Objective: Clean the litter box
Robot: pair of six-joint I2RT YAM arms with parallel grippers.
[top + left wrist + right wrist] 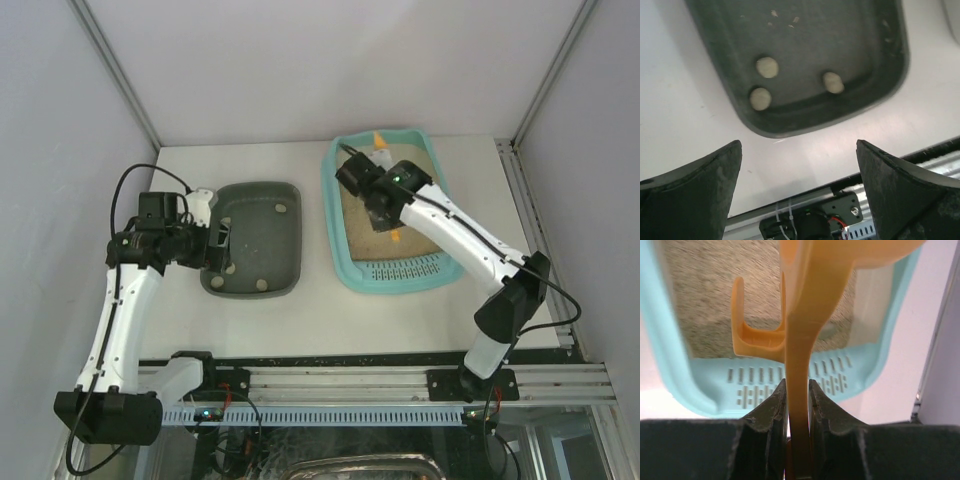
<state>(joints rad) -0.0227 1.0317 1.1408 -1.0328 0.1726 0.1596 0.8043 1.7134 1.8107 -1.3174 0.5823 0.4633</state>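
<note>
Scoop overhangs litter box beside grey tray.

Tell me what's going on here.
The right gripper is shut on the handle of an orange scoop and holds it over the sandy litter in the turquoise litter box. The left gripper is open and holds nothing. It sits at the edge of the dark grey-green tray, which lies on the table next to the litter box. A few pale lumps lie in that tray.
</note>
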